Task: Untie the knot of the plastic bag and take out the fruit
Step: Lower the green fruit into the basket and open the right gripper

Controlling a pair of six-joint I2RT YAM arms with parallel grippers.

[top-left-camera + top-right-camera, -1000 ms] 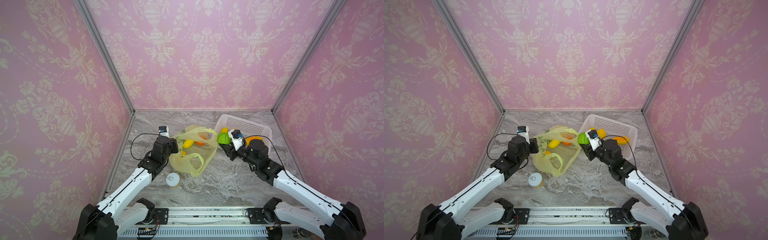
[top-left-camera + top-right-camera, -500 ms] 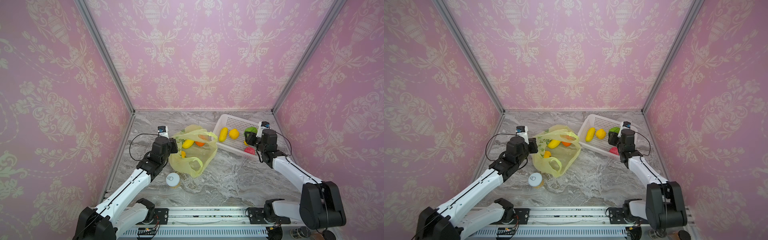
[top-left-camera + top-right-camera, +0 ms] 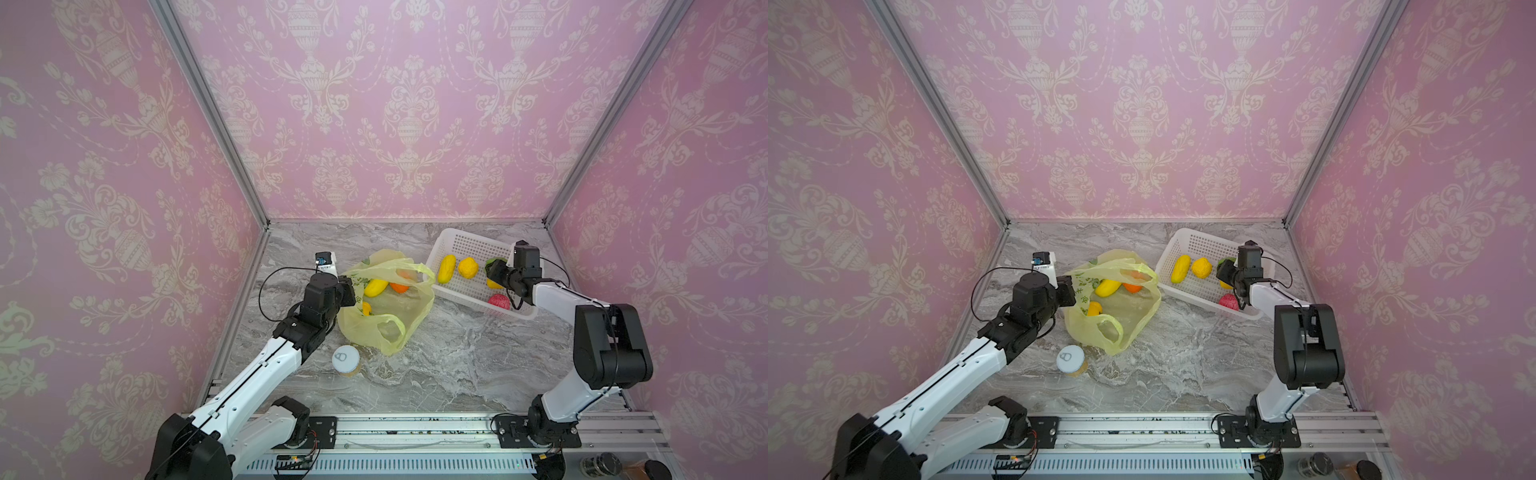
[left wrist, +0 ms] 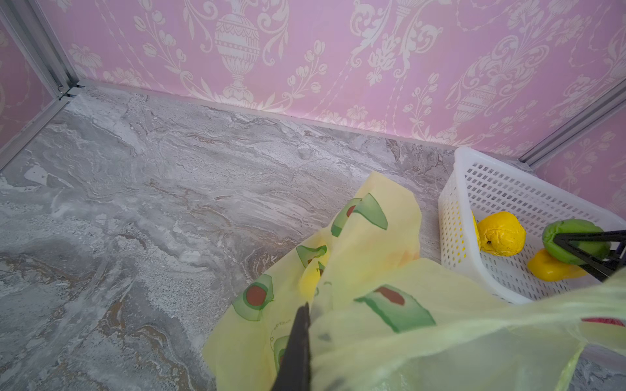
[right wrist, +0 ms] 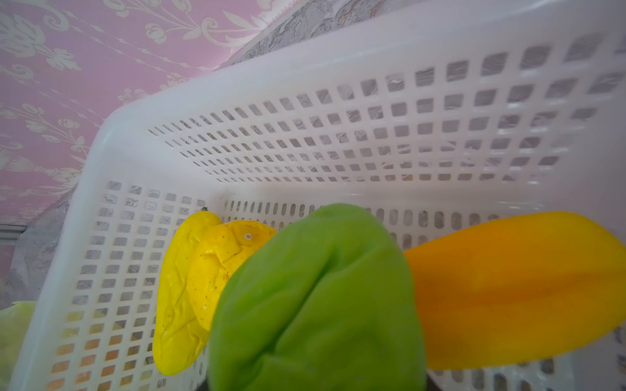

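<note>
Nearest, the left gripper (image 3: 352,291) pinches shut on the rim of the thin translucent yellow-green plastic bag (image 3: 409,320), with yellow and orange toy fruits (image 3: 376,287) inside. Beyond, the right gripper (image 3: 491,272) clasps a green toy fruit (image 5: 315,298) in the white perforated basket (image 3: 465,245).

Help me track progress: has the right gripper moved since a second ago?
Yes. The right gripper, shut on the green fruit, has swung right, from beside the bag to over the basket.

right gripper (image 3: 493,271) with green fruit (image 3: 494,262) moved from plastic bag (image 3: 409,309) mouth, now over white basket (image 3: 467,245)
</note>
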